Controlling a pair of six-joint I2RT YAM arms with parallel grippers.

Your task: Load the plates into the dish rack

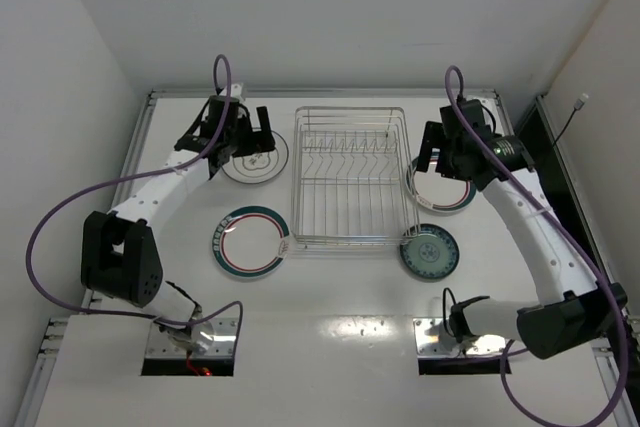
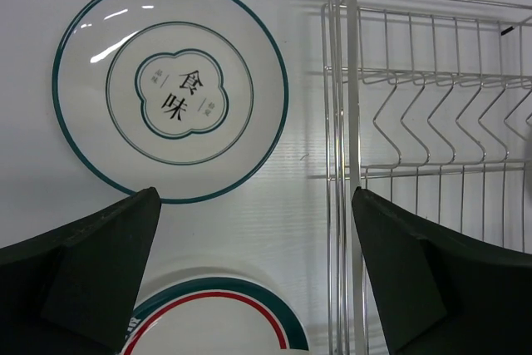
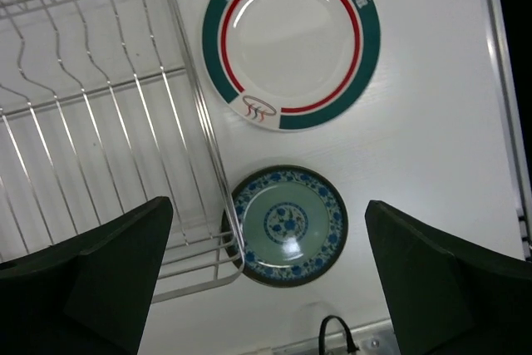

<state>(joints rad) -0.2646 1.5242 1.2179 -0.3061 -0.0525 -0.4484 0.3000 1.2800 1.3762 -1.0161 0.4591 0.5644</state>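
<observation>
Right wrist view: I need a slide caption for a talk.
Open right gripper above a green-rimmed plate and a small blue patterned plate beside the dish rack.

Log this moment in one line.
rack: empty | left jaws: open, near lettered plate | right jaws: open, near green-rimmed plate | held: nothing | loaded: none

食味 is printed at the centre of the white plate [image 2: 170, 89]; lettering on the rim of the green-rimmed plate [image 3: 291, 39] cannot be read.
</observation>
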